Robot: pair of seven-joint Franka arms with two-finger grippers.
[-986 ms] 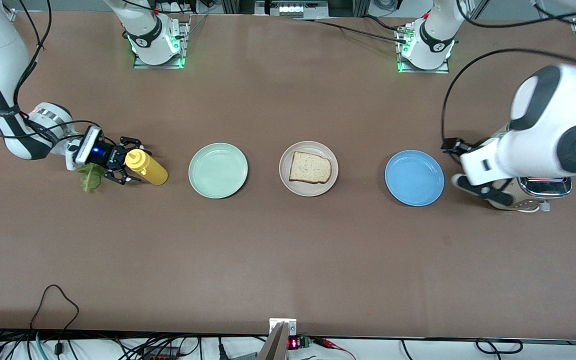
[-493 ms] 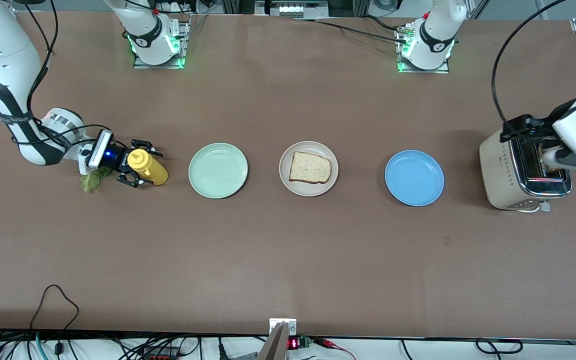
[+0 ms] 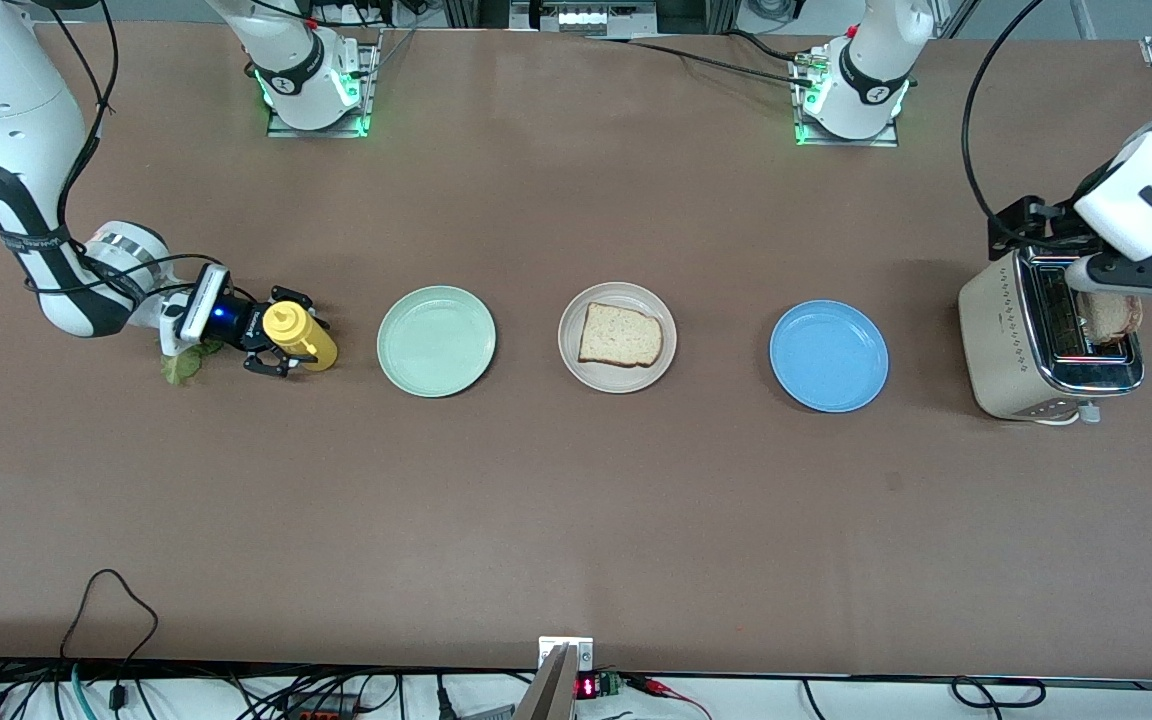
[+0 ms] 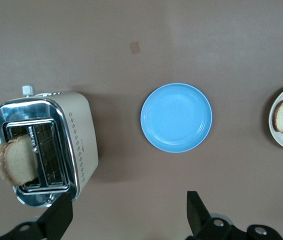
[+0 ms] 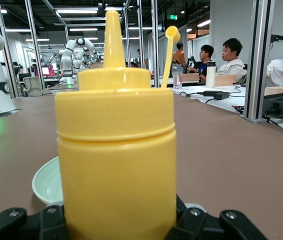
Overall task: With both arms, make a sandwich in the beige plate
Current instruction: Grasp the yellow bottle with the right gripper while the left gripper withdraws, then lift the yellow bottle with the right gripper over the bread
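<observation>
Yellow sauce bottle [image 3: 299,338] stands between my right jaws [image 3: 276,343], closing round it but not yet tight — squeeze evenly, keep it upright. On the worktop [image 3: 576,520], the beige plate [image 3: 617,337] carries one bread slice [image 3: 620,335]. Left wrist view: my left jaws [image 4: 126,216] hang wide open above the toaster [image 4: 46,146]; another slice [image 4: 15,160] pokes out. Right wrist view: the bottle fills the frame, centred.

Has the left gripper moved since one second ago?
Yes. The left gripper rose higher, from between the blue plate and the toaster to above the toaster.
</observation>
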